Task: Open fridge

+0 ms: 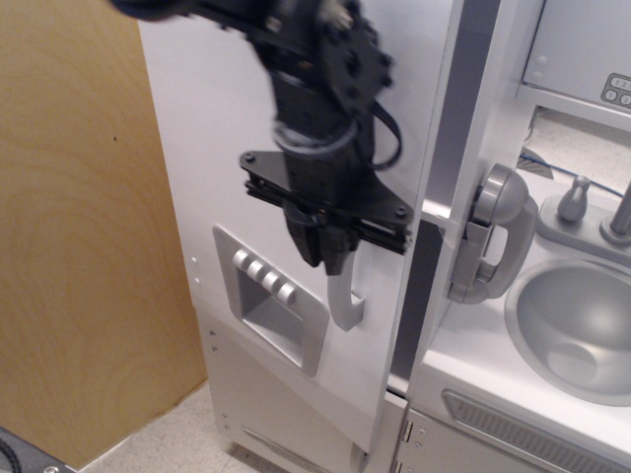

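Observation:
The fridge (217,128) is a tall silver-grey toy cabinet on the left. Its big door (227,148) stands partly swung out, with a dark gap (419,286) along its right edge. The door has a recessed dispenser panel (268,310) with four buttons. My black gripper (325,258) comes down from above and is shut on the door's curved silver handle (343,301), whose lower end sticks out below the fingers.
A grey toy phone (493,236) hangs on the cabinet right of the gap. A sink basin (577,330) and faucet (621,212) are at the right. A wooden panel (79,227) stands at the left. A small lower door (286,414) sits below.

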